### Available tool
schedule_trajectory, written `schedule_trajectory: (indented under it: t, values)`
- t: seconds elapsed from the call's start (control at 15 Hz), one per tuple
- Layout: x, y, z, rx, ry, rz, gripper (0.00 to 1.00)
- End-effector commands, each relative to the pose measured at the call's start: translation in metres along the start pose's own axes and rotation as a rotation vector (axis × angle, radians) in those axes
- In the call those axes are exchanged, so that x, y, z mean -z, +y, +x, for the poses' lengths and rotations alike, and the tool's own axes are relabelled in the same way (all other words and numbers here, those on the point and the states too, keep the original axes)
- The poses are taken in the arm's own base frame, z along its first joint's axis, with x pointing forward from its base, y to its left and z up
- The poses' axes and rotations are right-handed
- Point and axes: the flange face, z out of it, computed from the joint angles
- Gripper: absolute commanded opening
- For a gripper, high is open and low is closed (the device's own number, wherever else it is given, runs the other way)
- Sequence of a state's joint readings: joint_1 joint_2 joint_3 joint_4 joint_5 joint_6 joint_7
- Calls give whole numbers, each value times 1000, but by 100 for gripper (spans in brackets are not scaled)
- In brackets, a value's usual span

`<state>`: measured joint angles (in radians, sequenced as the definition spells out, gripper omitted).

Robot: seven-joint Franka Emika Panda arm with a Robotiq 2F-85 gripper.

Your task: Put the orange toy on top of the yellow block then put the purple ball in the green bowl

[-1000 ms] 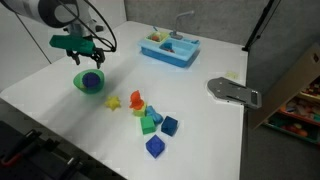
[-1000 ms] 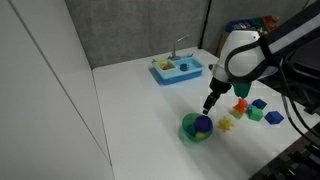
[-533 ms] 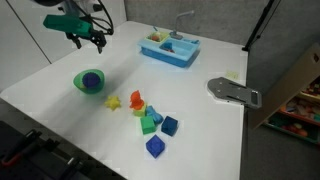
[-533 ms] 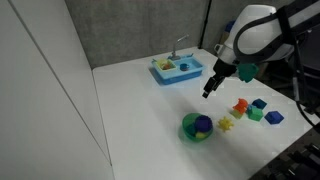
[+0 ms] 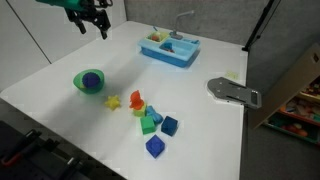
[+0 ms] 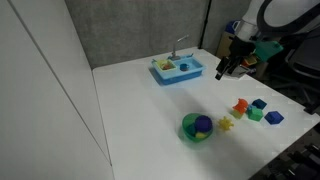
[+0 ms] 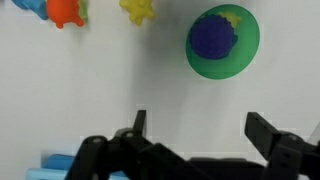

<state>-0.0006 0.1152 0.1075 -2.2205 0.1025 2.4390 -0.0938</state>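
Clearly the purple ball point(image 7: 212, 37) lies inside the green bowl point(image 7: 245, 50), at one o'clock in the wrist view; being round, it shows no long axis. At eleven o'clock the orange toy point(image 7: 65, 10) is cut off by the frame. In an exterior view it seems to stand tip-up on the yellow block point(image 5: 140, 110), which is hard to make out. The gripper point(image 7: 200, 130) hangs over the white table point(image 5: 200, 150), jaws apart and empty.
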Motion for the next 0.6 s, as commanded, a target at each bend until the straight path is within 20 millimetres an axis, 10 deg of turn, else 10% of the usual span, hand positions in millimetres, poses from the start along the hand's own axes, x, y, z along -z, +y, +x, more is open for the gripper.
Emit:
schedule_trajectory:
  t: [0.0,0.53]
  values:
    - [45,-2,-13,-68,-50,-51,100]
    - [124,-29,-35,-145,-171,-79,100]
